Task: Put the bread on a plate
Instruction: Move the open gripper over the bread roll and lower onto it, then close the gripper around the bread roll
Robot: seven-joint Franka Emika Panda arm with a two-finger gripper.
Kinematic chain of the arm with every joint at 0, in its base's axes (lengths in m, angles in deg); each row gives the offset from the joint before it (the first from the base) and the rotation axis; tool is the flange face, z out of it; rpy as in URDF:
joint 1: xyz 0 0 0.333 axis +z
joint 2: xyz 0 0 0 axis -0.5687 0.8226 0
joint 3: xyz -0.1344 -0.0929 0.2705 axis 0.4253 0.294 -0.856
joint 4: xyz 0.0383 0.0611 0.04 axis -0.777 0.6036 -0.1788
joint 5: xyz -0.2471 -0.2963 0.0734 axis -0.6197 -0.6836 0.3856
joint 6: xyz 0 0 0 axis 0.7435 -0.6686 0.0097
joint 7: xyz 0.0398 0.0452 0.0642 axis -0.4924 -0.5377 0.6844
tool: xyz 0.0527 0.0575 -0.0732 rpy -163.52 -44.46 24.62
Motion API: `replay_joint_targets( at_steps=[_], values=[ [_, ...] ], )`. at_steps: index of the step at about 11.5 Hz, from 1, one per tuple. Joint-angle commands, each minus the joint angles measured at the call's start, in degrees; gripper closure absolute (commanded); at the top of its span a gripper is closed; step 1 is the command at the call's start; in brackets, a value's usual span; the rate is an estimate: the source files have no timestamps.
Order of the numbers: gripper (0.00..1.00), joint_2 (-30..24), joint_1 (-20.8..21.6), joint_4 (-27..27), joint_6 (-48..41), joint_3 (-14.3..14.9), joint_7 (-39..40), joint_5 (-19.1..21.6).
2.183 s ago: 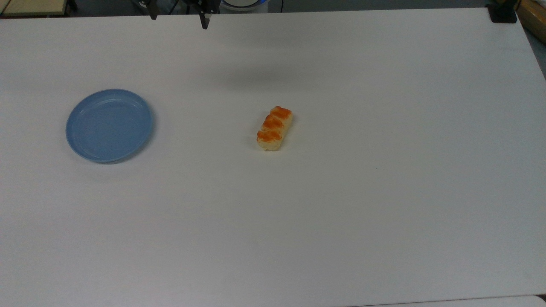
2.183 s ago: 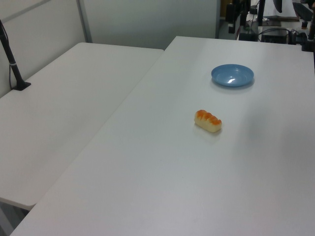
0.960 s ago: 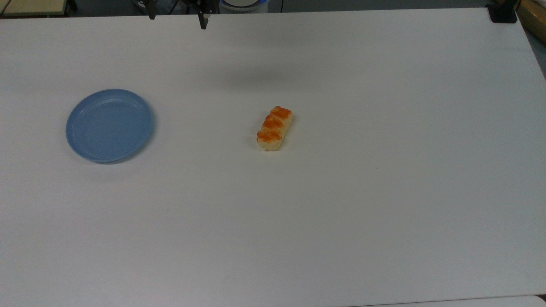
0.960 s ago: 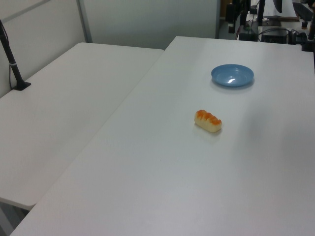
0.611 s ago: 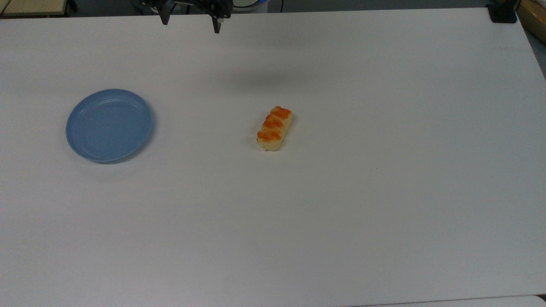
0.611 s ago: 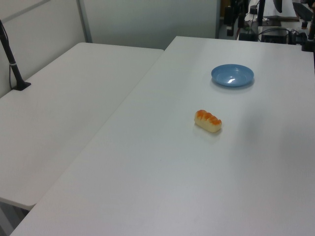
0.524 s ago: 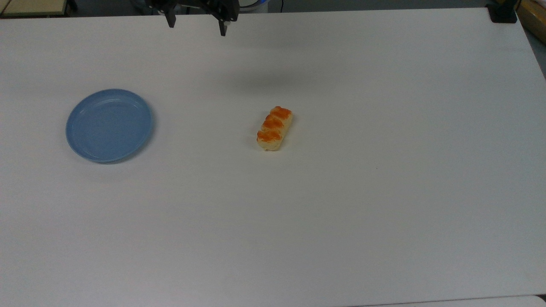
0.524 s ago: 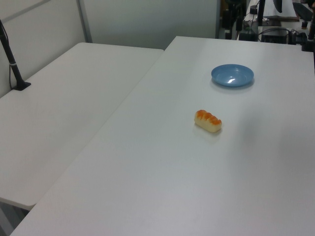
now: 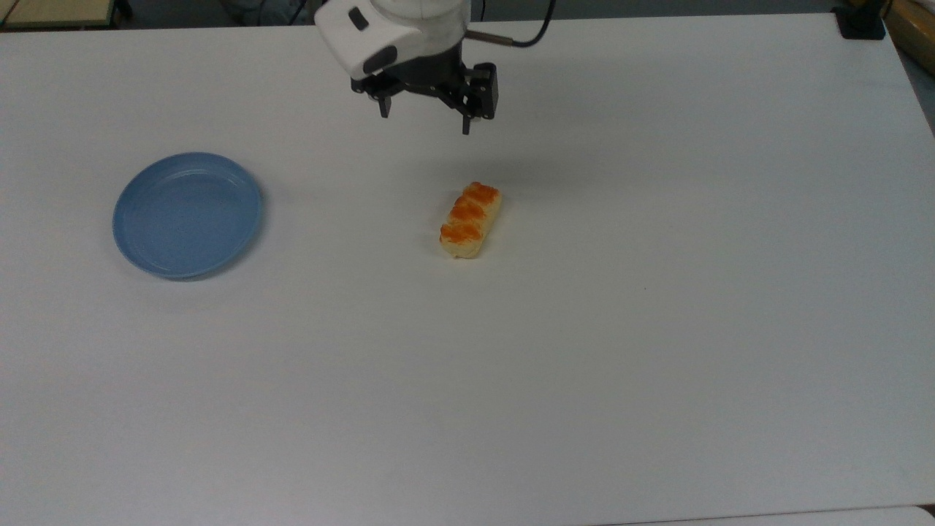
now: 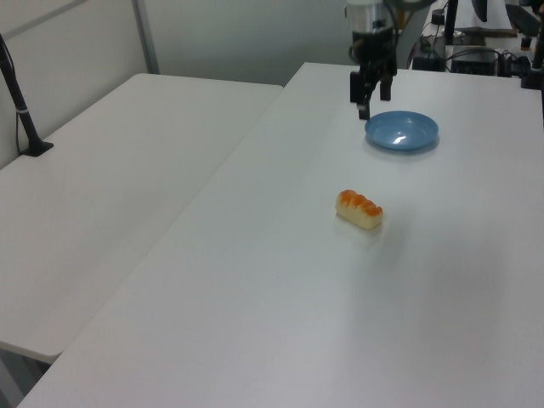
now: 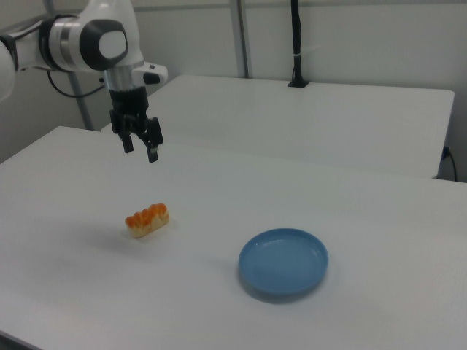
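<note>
No brand, label or writing can be read on anything here.

The bread (image 9: pixel 470 219) lies on the white counter (image 9: pixel 657 329) near its middle, three toasted bumps up, its long axis running slightly off vertical in the top view. The plate (image 9: pixel 188 215) sits well apart from it toward the top view's left, bare, its rim resting flat on the counter. In the right view the bread (image 11: pixel 147 220) lies to the right view's left of the plate (image 11: pixel 283 262); in the left view the plate (image 10: pixel 402 131) is farther back than the bread (image 10: pixel 359 209).

The pincer (image 9: pixel 424 122) hangs in the air above the counter with its two dark fingers spread wide and nothing between them. It hovers beyond the bread's far end in the top view, apart from it and not touching.

Half a second ago only the fingertips showed at the top view's upper edge, farther to the top view's left. Now the white wrist and the whole pincer have come in over the counter and toward the bread. Bread and plate lie exactly where they lay before.
</note>
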Motion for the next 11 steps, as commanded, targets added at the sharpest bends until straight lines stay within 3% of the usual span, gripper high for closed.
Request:
replay_joint_targets(
  at_steps=[1, 5, 8, 11],
  values=[
    [0.00, 3.31, 2.82, 2.75, 6.57, 0.52, -9.47, -0.28],
    [0.00, 7.88, 5.46, 7.50, 14.66, 0.52, -11.44, -0.63],
    [0.00, 8.59, 5.82, 13.73, 20.20, 0.52, -11.27, -2.82],
    [0.00, 9.64, 6.35, 16.48, 23.47, 0.52, -11.53, -3.97]
  ],
)
